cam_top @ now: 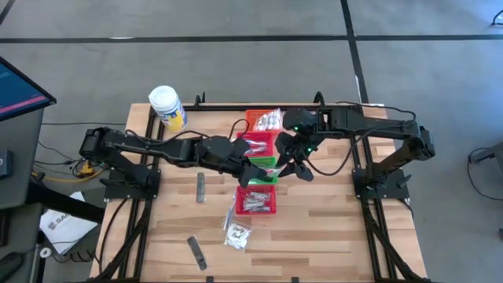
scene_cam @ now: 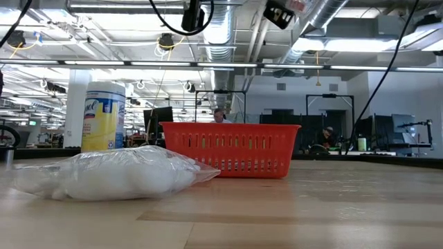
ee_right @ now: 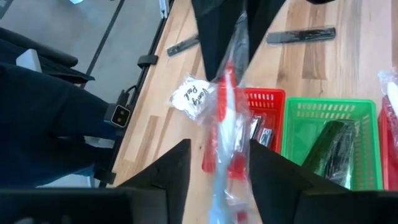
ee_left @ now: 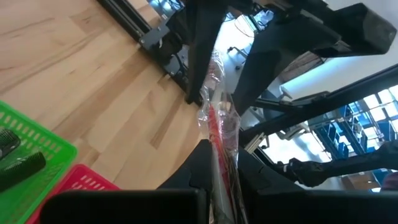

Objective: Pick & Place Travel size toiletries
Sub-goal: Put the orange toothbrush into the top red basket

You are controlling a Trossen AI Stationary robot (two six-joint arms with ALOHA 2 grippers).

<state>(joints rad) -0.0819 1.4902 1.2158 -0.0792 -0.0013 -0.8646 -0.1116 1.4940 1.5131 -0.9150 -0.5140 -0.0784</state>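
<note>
- I'm over the baskets now, both arms meeting mid-desk (cam_top: 330, 220).
- My left tool (ee_left: 219, 180) is pinched down on a wrapped toothbrush (ee_left: 217, 134) (red handle inside clear film), holding it up in the air above the green basket (cam_top: 266, 164).
- My right tool (ee_right: 217, 162) has its fingers on either side of the same toothbrush's other end; I can't tell whether they are touching the wrapper.
- From the right wrist, the packet (ee_right: 225, 118) runs from my left tool's fingers down between my right fingers, over the red basket (ee_right: 264, 102) and beside the green one, which holds dark flat strips (ee_right: 333, 146).
- Top-down: the near red basket (cam_top: 257, 200) holds silvery tubes, the orange basket (cam_top: 263, 120) holds more packets.
- Two clear sachets (cam_top: 236, 233) lie on the desk just in front of the red basket; two dark strips (cam_top: 200, 187) lie apart to the left.
- White jar with yellow label (cam_top: 167, 107) stands at the back-left corner.
</note>
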